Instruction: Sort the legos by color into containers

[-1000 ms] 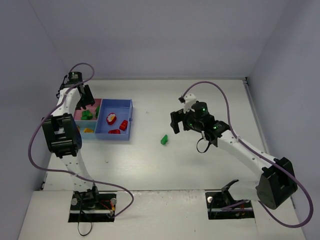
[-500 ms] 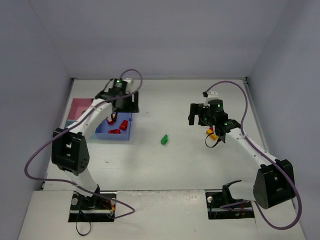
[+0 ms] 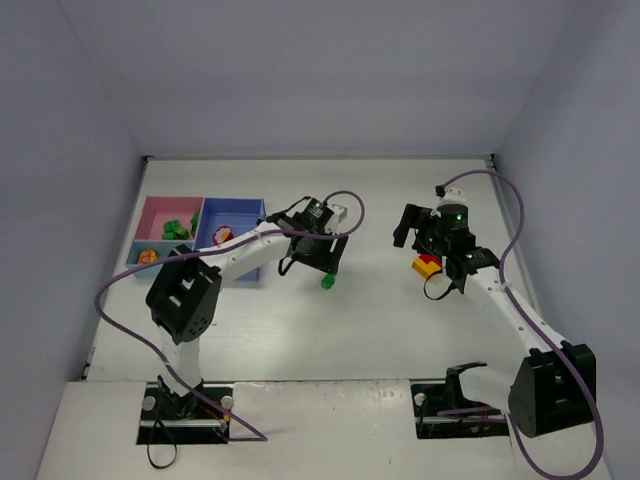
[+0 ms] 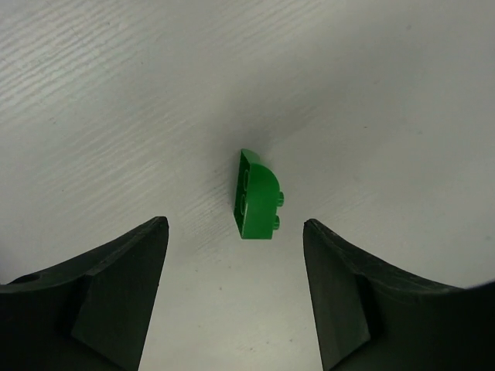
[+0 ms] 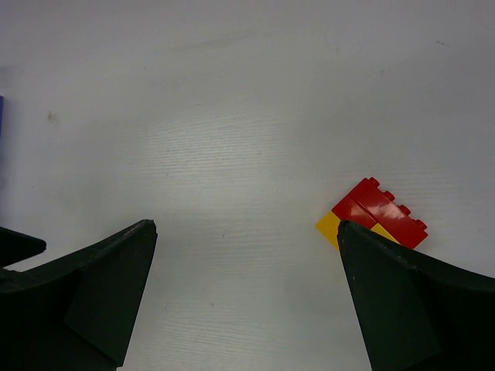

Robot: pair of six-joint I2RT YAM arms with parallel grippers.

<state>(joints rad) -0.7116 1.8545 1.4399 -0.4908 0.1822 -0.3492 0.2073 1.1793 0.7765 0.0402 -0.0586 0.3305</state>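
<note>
"One green lego [image 4: 259,197] lies loose just right of the containers [image 3: 240,276], and the left gripper [image 4: 233,223] now hangs straight over it. A second ago that arm was back over the pink tray [image 3: 158,208]."

"So it let a piece go there and swung across for the next?"

"That's my reading. Its jaws have widened and stand spread on either side of the brick, touching nothing."

"And the right gripper [image 5: 244,226]?"

"Spread wide, empty. It has pulled away, farther right of the containers, which uncovers a red lego [image 5: 380,210] touching a yellow lego [image 5: 331,226], close by its right finger."

"Then three pieces remain outside, I'd judge. Green ones sit in the pink tray, yellow in the light-blue tray [image 3: 138,247]."

"Underneath is a white tabletop [image 3: 300,340] with faint grain, and plain pale-grey walls [image 3: 300,80] close three sides."
</note>
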